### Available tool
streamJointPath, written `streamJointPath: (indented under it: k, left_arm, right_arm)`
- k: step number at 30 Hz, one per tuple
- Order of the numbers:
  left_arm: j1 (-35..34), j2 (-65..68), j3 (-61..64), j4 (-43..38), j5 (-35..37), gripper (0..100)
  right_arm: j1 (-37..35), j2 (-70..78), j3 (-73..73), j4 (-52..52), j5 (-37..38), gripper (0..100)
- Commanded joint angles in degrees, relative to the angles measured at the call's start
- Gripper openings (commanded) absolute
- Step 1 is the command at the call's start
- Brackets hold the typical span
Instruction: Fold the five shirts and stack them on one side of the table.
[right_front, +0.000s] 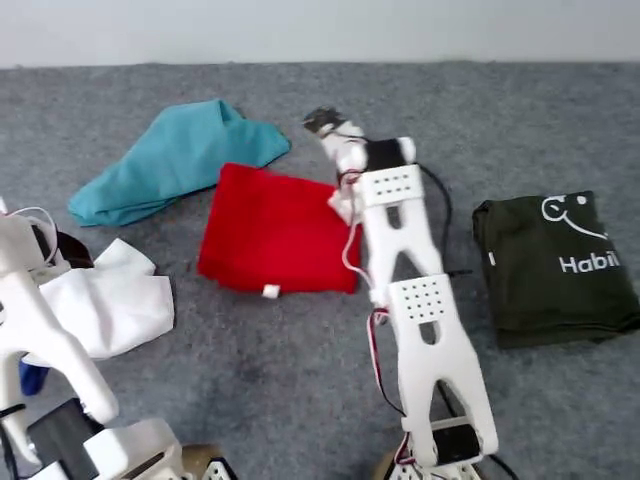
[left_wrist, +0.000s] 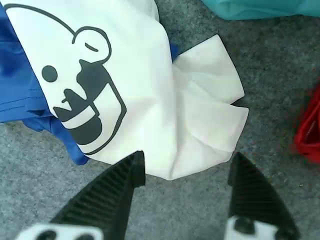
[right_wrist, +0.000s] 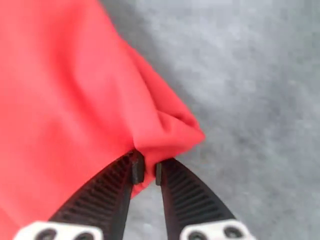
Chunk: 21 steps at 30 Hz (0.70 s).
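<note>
High view: grey table (right_front: 270, 390), white wall (right_front: 320, 30)

white lettering (right_front: 588, 263) on dark green shirt (right_front: 540, 295), black face logo (left_wrist: 82, 95) on white shirt (left_wrist: 200, 115)

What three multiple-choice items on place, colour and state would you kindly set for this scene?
1. The dark green shirt lies: A) on the table's right side; B) in a basket; C) on a chair.
2. The shirt under the white shirt is: A) yellow; B) blue; C) black.
3. The right gripper is: A) wide open; B) shut on the red shirt; C) holding a cup.
A: the high view shows it there. B: the blue shirt peeks out beneath. B: its fingers pinch red cloth.
</note>
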Motion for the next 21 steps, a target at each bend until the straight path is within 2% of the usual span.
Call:
streamJointPath:
  k: [1,8,13,21]
  left_arm:
    - [0.35,-2.29,0.13,0.70,-0.79,27]
    - [0.35,-2.29,0.13,0.70,-0.79,27]
    - [0.35,-1.93,0.13,0.62,-0.79,27]
    - [0.53,-1.76,0.13,0.62,-0.79,27]
  right_arm:
    - [6.11,-1.45,-0.70,2.15,-0.62,1.0]
    - [11.03,-1.45,-0.62,2.59,-2.37,2.0]
    - [9.45,-4.44,0.88,2.86,-8.70,18.6]
    - [5.58,-22.81,23.74,2.51,-8.70,21.0]
